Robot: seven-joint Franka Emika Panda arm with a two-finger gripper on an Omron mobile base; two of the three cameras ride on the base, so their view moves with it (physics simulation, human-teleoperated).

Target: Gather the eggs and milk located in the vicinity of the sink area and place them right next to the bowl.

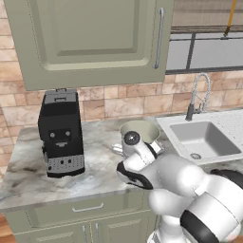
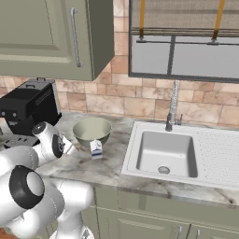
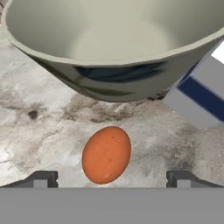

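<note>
- Dark finger tips of the gripper stand spread wide at the bottom of the hand view, one at 7 o'clock and one at 5 o'clock, with nothing clamped between them.
- Orange-brown egg lies on the marbled counter in the gap between the two tips, clear of both, its long axis tilted slightly toward 1 o'clock.
- Bowl, pale grey-green with a lighter inside, stands at 12 o'clock from the egg in the hand view, near it but not touching; a strip of bare counter separates them.
- Milk carton, white with a blue band, sits at 2 o'clock from the egg in the hand view, just beside the bowl's wall; whether the two touch cannot be told.
- In the right base view the carton stands upright on the counter at 6 o'clock of the bowl, and the arm's wrist reaches in from 9 o'clock.
- In the left base view the wrist covers the near side of the bowl.
- Black coffee machine stands on the counter at 9 o'clock of the bowl, well apart.
- White sink with its chrome faucet lies at 3 o'clock of the bowl, set into the same counter.
</note>
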